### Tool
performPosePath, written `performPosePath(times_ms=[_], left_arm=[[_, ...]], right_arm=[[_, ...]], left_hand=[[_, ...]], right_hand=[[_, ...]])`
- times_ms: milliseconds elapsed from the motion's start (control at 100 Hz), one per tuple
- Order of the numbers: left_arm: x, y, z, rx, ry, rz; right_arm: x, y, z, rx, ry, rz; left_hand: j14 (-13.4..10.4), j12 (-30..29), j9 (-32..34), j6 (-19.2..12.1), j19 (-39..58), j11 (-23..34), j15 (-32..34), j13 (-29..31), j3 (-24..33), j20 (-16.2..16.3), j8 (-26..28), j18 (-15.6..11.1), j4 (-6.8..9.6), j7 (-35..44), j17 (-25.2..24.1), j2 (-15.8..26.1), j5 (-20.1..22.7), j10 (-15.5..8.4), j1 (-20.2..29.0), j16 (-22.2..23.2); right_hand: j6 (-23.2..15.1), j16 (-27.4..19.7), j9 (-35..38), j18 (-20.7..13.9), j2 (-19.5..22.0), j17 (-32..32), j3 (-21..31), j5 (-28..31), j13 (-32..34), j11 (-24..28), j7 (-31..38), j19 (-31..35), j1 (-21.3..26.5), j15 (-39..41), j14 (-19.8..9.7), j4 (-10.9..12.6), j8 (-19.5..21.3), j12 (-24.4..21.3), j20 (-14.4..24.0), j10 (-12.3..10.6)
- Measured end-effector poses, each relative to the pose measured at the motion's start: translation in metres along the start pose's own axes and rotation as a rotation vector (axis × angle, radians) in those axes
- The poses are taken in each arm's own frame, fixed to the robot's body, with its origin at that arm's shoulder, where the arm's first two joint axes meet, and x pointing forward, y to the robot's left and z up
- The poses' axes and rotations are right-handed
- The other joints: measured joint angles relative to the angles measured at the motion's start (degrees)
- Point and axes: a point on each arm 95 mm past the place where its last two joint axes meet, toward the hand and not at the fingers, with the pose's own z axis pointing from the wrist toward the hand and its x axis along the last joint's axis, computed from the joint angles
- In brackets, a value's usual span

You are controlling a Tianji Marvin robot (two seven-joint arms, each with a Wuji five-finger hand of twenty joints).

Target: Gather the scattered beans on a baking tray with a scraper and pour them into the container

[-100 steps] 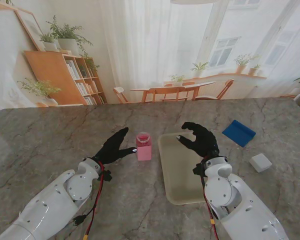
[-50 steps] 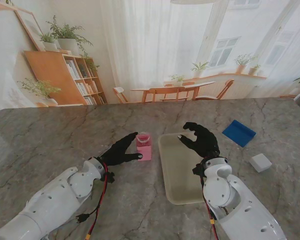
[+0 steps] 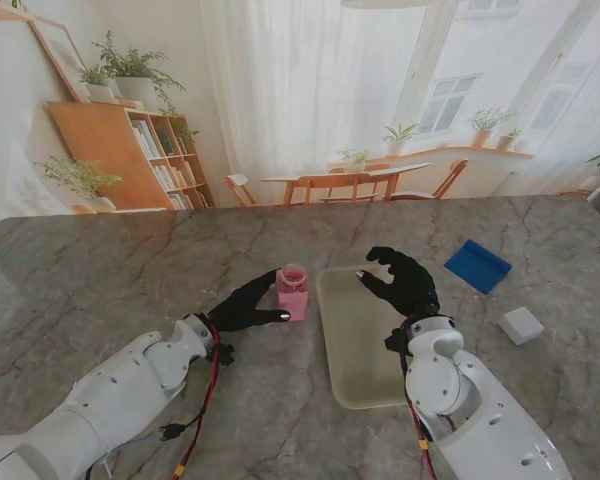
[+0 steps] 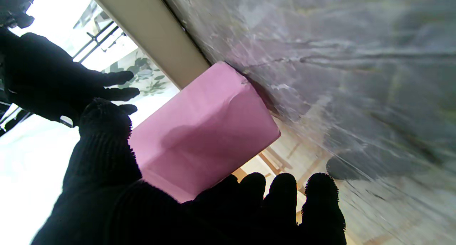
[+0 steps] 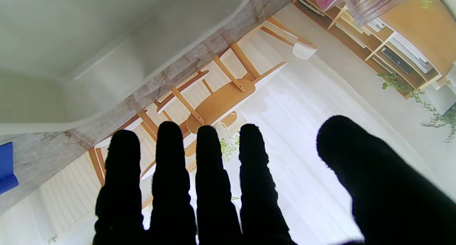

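Observation:
A small pink container (image 3: pixel 292 292) with a clear top stands on the marble table just left of the cream baking tray (image 3: pixel 360 385). My left hand (image 3: pixel 245 305) is open around it, thumb nearer to me and fingers behind; in the left wrist view the container (image 4: pixel 203 131) lies between the thumb and the fingers of my left hand (image 4: pixel 107 188). My right hand (image 3: pixel 400 280) hovers open over the tray's far end, fingers apart (image 5: pixel 213 188). The blue scraper (image 3: pixel 477 265) lies to the right of the tray, away from both hands. I make out no beans on the tray (image 5: pixel 71 42).
A white block (image 3: pixel 521 325) sits on the table at the right, nearer to me than the scraper. The tray's long edge (image 4: pixel 156 38) runs right beside the container. Marble table top surrounds everything.
My left hand has moved right and come in around the pink container, which has shifted slightly toward the tray. My right hand has stayed almost still over the tray.

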Motion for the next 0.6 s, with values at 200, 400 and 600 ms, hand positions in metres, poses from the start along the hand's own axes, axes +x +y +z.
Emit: performPosePath(times_ms=[200,400,600], left_arm=[[0.0017,0.0015,0.0024,-0.014,0.002,-0.019],[0.0001,0.0024,0.0061,0.0,-0.068,-0.05],[0.0011,0.0023,0.0073,0.023,-0.074,-0.11]], right_arm=[[0.0,-0.0003,-0.0001,0.0,-0.003,0.0],[0.0,-0.0002,-0.0009,0.0,-0.005,0.003],[-0.0002,-0.0004,-0.0013,-0.002,-0.006,0.006]], left_hand=[[-0.16,0.72,1.67,-0.65,0.62,0.68,0.28,0.71,0.06,-1.29,6.3,-0.15,0.0,2.06,-0.25,-0.09,-0.65,-0.65,0.84,0.1],[-0.32,1.1,0.98,0.26,0.78,0.72,0.28,0.63,0.74,-1.4,4.01,-7.47,0.0,0.59,-1.15,-0.07,-0.62,0.28,2.79,0.1],[0.07,1.1,-1.25,1.56,-1.03,-0.31,0.28,-0.21,0.74,-1.4,-10.48,-7.05,0.0,-1.48,-1.3,-0.07,-0.62,1.58,2.8,0.1]], right_hand=[[0.0,0.0,0.03,0.01,0.28,0.04,0.0,0.01,0.0,0.01,0.25,0.48,0.32,0.0,0.0,0.0,0.0,0.01,0.02,0.0],[0.0,0.01,0.28,0.01,0.82,0.51,-0.02,0.04,0.0,0.01,0.65,0.56,0.33,0.0,0.0,0.0,0.0,0.01,0.03,0.0],[0.0,0.01,0.73,0.01,0.85,0.62,-0.03,0.07,0.0,0.06,0.65,0.62,0.35,0.0,0.0,0.0,0.0,0.02,0.03,0.0]])
